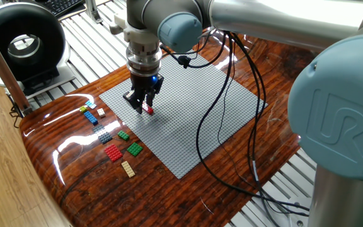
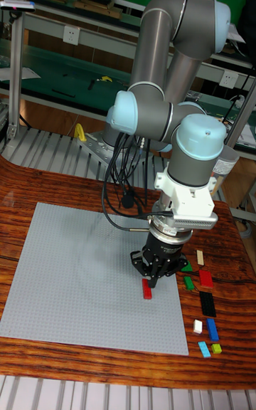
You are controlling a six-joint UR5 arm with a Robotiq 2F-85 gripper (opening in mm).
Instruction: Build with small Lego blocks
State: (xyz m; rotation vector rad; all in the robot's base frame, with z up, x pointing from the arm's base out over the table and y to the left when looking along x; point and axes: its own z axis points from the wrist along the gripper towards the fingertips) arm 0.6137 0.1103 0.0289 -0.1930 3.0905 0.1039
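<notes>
The red brick (image 2: 148,290) lies flat on the grey baseplate (image 1: 188,113), near its edge facing the loose pieces. I have the gripper (image 1: 145,105) low over it, fingers (image 2: 156,274) straddling its top end, apparently seating it on the studs; whether they clench it or have let go I cannot tell. On the wooden surface (image 1: 80,183) beside the plate I count roughly nine spare blocks (image 1: 113,143): two green, one red, one tan, one blue, one light blue, one dark, one white, one yellow-green.
</notes>
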